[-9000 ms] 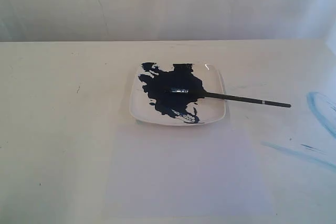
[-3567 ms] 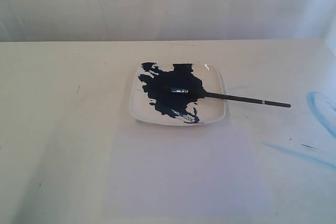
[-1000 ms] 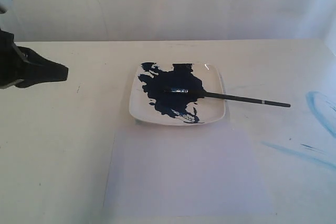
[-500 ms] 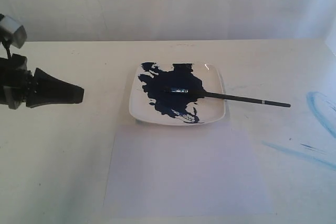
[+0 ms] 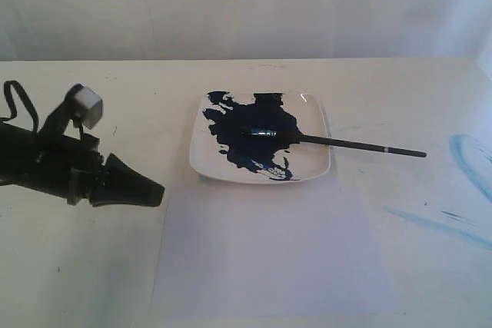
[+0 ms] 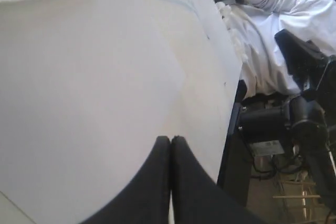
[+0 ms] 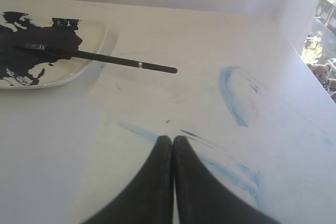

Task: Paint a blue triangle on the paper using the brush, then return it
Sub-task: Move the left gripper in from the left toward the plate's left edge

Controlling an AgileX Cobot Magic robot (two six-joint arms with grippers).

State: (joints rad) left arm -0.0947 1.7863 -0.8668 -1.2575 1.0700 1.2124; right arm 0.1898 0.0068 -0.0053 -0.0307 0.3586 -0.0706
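Observation:
The black-handled brush lies with its tip in the navy paint splash on the square white plate, its handle sticking out to the right; it also shows in the right wrist view as the brush. The whitish paper lies in front of the plate and carries no blue triangle. My left gripper hovers shut and empty by the paper's left edge. In its own view my right gripper is shut and empty, short of the brush handle's end; the exterior view does not show it.
Faint light-blue streaks mark the table at the right, seen too as streaks in the right wrist view. The table's edge and dark equipment below it appear in the left wrist view.
My left arm has come into view from the left and moved right and toward the front, reaching the paper's left edge. Brush, plate and paper have not moved.

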